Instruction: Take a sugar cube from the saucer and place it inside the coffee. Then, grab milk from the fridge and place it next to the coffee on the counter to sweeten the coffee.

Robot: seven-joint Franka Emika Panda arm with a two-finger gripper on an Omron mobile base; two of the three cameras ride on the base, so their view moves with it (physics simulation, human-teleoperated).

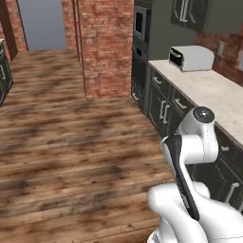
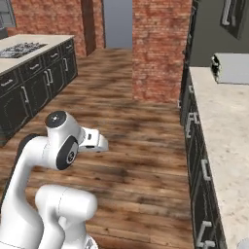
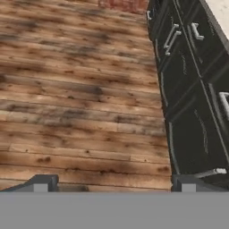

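The hand hangs over the wooden floor with its two dark fingertips set wide apart and nothing between them, so it is released and empty. Seen along the hand, the planks run out ahead, and the dark grey cabinets with their silver handles stand along the right side, close by the right fingertip. A thin pale corner of the table shows at the top right above those cabinet fronts.

From behind on the left, the white arm is folded up near the cabinet run, its elbow raised beside the table's front edge. The table itself is a long beige speckled top stretching away to the right, and at its far end sits a silver toaster, close to the brick wall. Beyond it stands a tall dark unit with a built-in oven, and next to that a brick pillar.

From behind on the right, the arm bends over the open floor, well apart from the table on the right. The toaster again sits at the far end. At the very bottom right corner a small pale round edge peeks in on the table; it may be the saucer, but I cannot tell. Across the room on the left is another worktop with a stove set in it.
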